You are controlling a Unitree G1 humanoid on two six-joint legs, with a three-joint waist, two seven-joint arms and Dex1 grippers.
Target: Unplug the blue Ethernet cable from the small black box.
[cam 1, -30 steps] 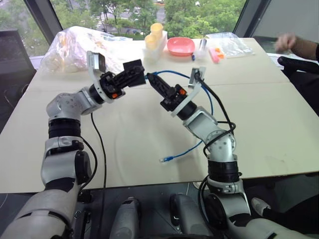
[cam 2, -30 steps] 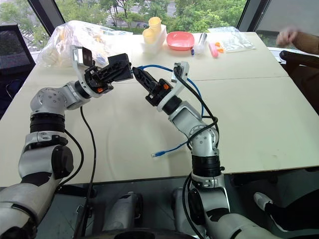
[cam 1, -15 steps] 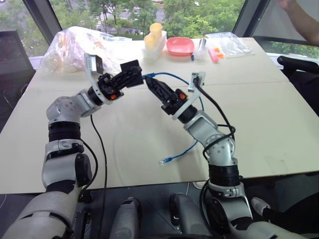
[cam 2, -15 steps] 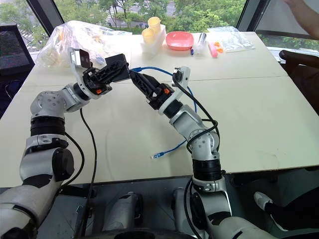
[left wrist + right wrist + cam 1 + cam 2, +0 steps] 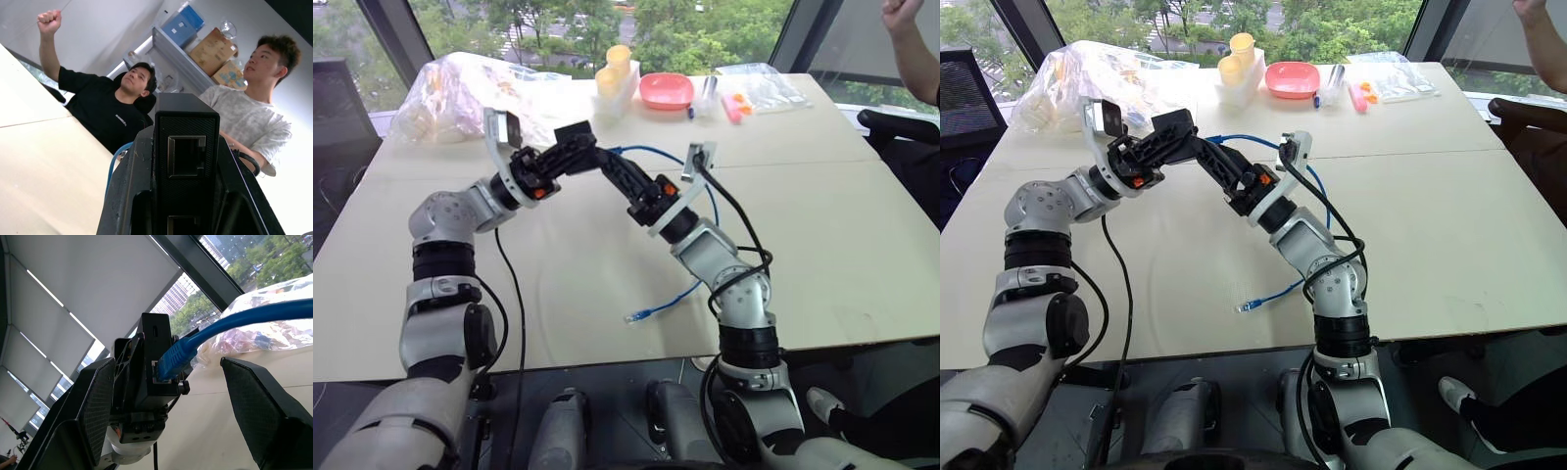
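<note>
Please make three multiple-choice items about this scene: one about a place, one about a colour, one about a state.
1. Where is the small flat matte-black plastic box?
A. On the table
B. Between the left gripper's fingers
C. In a bowl

2. What colour is the thin Ethernet cable plugged into the box?
A. Blue
B. Red
C. Yellow

3. How do the right gripper's jaws stand?
A. Shut on the plug
B. Shut and empty
C. Open around the plug

Key: 1 B, the left wrist view shows the box clamped; 2 A, bright blue; 3 C, both fingers stand clear of the plug.
</note>
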